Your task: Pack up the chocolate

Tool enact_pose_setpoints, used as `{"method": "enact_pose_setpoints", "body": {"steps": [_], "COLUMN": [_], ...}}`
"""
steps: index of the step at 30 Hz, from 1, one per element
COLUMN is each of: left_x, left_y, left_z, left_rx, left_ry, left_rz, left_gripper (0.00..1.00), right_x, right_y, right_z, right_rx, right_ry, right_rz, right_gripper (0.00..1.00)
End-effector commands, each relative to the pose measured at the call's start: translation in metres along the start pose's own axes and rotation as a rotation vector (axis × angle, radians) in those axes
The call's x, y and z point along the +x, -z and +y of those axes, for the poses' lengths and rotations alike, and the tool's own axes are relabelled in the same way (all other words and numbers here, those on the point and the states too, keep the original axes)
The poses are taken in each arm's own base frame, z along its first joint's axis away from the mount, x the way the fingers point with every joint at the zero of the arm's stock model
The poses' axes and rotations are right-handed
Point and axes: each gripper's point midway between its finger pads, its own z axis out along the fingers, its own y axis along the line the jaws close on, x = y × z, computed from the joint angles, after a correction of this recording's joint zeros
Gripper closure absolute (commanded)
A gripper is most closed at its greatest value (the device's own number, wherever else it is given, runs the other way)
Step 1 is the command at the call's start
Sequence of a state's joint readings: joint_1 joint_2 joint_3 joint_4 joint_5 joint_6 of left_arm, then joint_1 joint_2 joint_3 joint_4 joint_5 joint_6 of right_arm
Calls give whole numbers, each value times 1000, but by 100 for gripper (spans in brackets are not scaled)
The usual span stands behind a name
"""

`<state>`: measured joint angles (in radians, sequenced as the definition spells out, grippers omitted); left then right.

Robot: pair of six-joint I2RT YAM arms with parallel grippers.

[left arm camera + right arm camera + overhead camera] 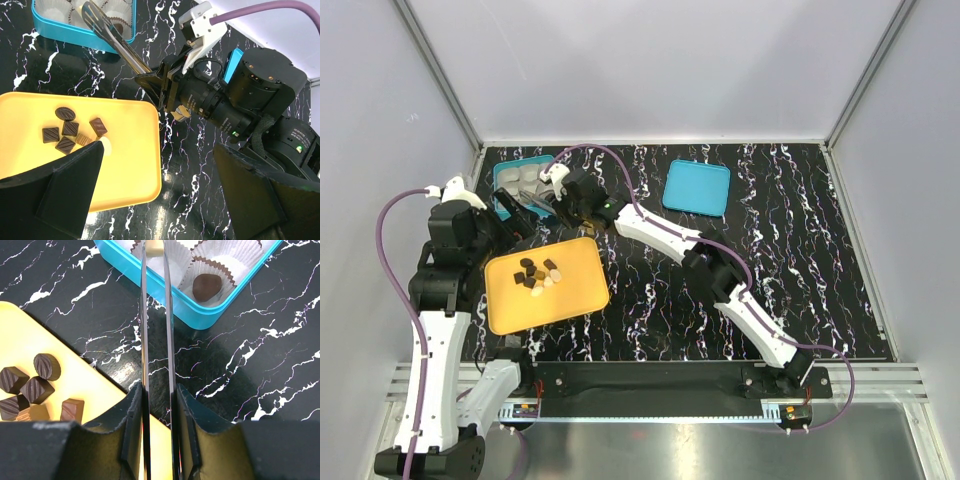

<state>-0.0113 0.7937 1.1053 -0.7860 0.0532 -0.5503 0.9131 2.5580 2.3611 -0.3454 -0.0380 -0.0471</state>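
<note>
Right gripper [159, 407]: jaws pinching metal tongs [143, 340], likely for reach into the small paper cups. Tong tips over the teal box [210, 315], a cream piece [153, 246] seemingly between them; 1 dark piece [206, 285] sits cupped. Left gripper [157, 150]: jaws spread wide, empty, over the orange tray [130, 170] (standing by, I'd guess). The unpacked chocolate [70, 132] lies there, beside those jaws.

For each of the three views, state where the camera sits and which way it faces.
Top: overhead, near side, facing down on the table; left arm and right arm show.
Left wrist: faces across the tray toward the right arm; open left gripper shows.
Right wrist: faces along the tongs toward the box; right gripper clamps them.
Shared: both wrist views show tray, chocolates and box.
</note>
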Motion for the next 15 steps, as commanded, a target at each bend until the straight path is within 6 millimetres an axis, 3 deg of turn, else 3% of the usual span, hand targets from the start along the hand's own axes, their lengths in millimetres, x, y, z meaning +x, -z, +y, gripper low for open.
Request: {"method": "enact_pose_setpoints", "body": {"steps": [1, 15], "left_x": [-13, -12], "left_y": [1, 0], "left_z": [-7, -7], "left_rx": [34, 40], "left_ry": [-12, -7], "left_rz": [-55, -55], "left_gripper": [1, 1], "right_x": [-28, -36], "right_y": [12, 22], "right_z": [-5, -5], "right_rx": [9, 13], "right_ry": [7, 17], "right_rz": [-67, -85], "right_gripper": [65, 62]}}
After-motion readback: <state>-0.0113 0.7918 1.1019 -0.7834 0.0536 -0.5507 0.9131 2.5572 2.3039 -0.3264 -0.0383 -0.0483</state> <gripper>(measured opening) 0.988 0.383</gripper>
